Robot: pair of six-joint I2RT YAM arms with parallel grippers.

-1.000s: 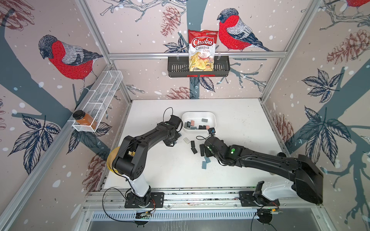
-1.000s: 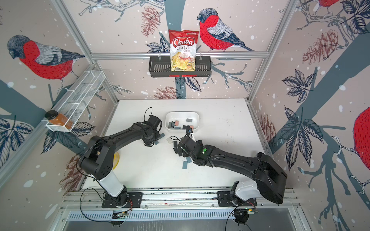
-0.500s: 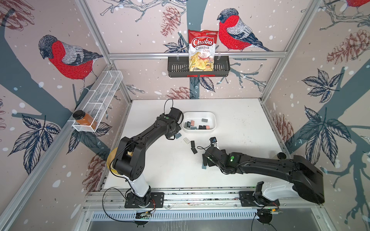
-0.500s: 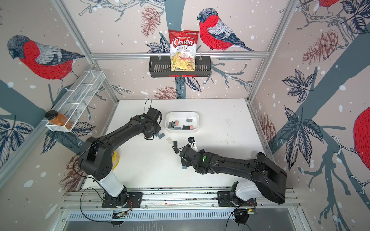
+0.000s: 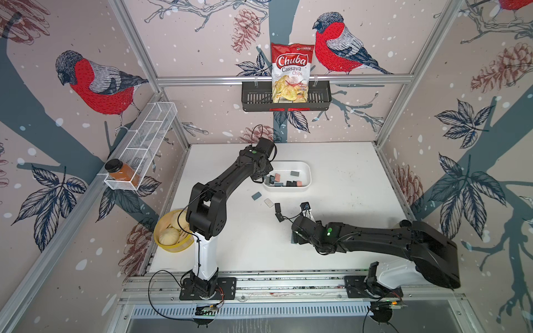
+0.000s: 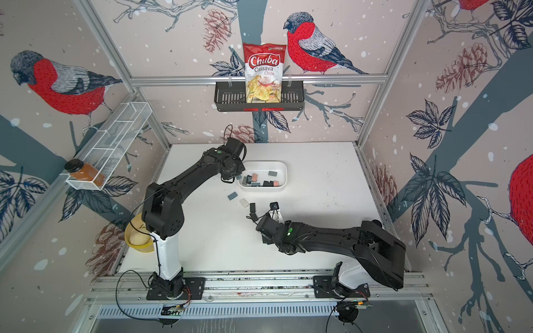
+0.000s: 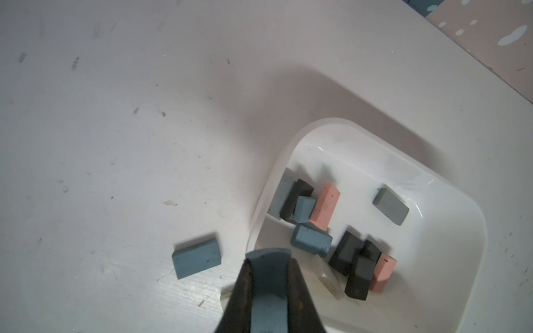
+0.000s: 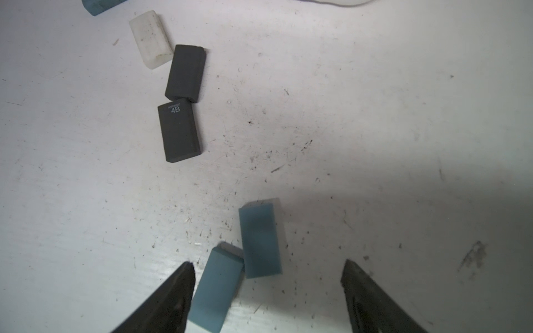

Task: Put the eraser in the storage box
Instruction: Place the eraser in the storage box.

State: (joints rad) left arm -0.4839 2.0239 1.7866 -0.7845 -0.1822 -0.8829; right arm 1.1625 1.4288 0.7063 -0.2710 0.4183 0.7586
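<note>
The eraser (image 7: pixel 268 288), a blue-grey one, is clamped between the two fingers of the left gripper (image 7: pixel 268 259) in the left wrist view. It hangs just above the rim of the storage box (image 7: pixel 432 274), where the box wall meets the table (image 7: pixel 115 144). Pink, grey, black and blue pieces lie inside the box. A loose blue eraser (image 7: pixel 197 259) lies on the table just beside the box wall.

In the right wrist view the right gripper (image 8: pixel 268 263) has its fingers spread wide and grasps nothing. Two teal erasers (image 8: pixel 259 239) lie flat on the table between the fingers and touch each other. Farther off lie a black eraser marked 4B (image 8: pixel 178 132), a second black one and a white eraser (image 8: pixel 150 39), close together in a row.

In both top views the left gripper (image 5: pixel 261 180) is at the end of the storage box (image 6: pixel 285 176) nearer to its arm. The right gripper (image 5: pixel 298 240) is low over the table, well apart from the box.
</note>
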